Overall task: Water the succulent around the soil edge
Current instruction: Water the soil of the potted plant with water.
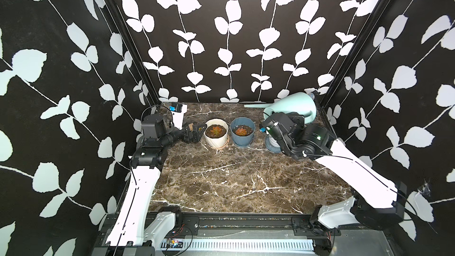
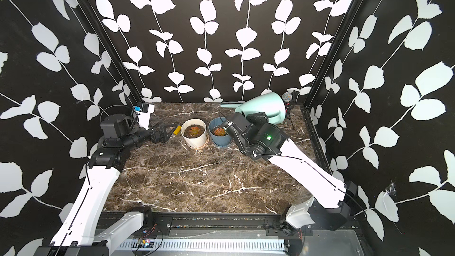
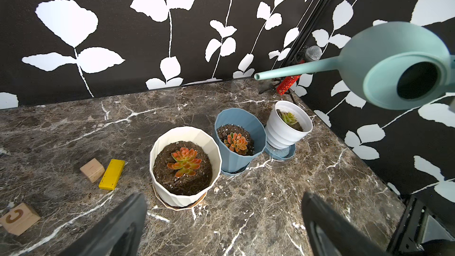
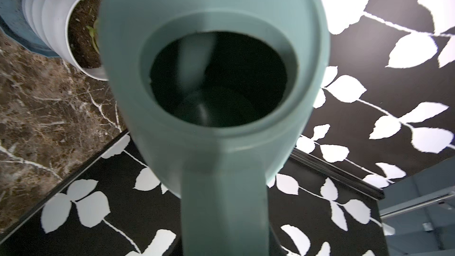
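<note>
Three succulents sit in a row across the far half of the brown marble-patterned tabletop (image 1: 221, 181), and which one is meant is unclear: an orange rosette succulent (image 3: 184, 162) in a cream faceted pot (image 3: 172, 193) at the left, a second orange succulent (image 3: 236, 142) in a blue faceted pot (image 3: 232, 162) just beside it, and a green succulent (image 3: 289, 118) in a white ribbed pot (image 3: 278, 134) at the right end. Above and beyond that last pot hangs the pale teal plastic watering can (image 3: 394, 70), its long spout (image 3: 295, 70) nearly level and pointing left, over no soil that I can make out. The right gripper (image 1: 301, 118) is clenched on the can's handle; the left gripper (image 3: 224, 195), released with jaws wide, hangs empty just left of the cream pot. The carry looks in hand, no pour begun; next the spout tip must come low over a pot's rim, then tilt gently and circle the soil edge, clear of the leaves. The tabletop also carries wooden blocks (image 3: 92, 169) and a yellow block (image 3: 112, 174) at the left; black walls printed with white leaves (image 1: 234, 33) enclose it.
</note>
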`<move>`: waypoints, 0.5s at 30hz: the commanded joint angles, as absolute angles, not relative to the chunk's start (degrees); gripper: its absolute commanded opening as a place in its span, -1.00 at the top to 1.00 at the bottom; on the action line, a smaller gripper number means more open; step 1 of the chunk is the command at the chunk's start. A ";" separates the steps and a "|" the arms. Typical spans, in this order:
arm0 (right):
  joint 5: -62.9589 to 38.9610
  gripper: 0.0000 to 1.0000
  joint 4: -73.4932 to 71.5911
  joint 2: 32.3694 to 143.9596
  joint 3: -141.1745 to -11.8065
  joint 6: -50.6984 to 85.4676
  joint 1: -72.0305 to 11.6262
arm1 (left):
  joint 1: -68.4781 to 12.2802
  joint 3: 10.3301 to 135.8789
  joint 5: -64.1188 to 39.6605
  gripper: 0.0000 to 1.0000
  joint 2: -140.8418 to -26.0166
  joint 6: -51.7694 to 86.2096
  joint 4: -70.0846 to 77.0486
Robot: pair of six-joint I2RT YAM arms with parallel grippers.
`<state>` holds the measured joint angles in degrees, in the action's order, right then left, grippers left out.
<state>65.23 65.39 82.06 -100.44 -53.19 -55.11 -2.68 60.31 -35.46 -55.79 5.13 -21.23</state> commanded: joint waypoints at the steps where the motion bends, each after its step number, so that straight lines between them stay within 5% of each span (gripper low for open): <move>1: 70.32 1.00 57.93 83.04 -98.95 -60.22 -55.02 | -2.33 59.55 -35.12 -0.97 -54.72 4.05 -21.52; 15: 69.57 1.00 58.94 83.85 -92.91 -60.87 -51.91 | -2.33 58.95 -35.50 -0.97 -54.73 4.48 -20.71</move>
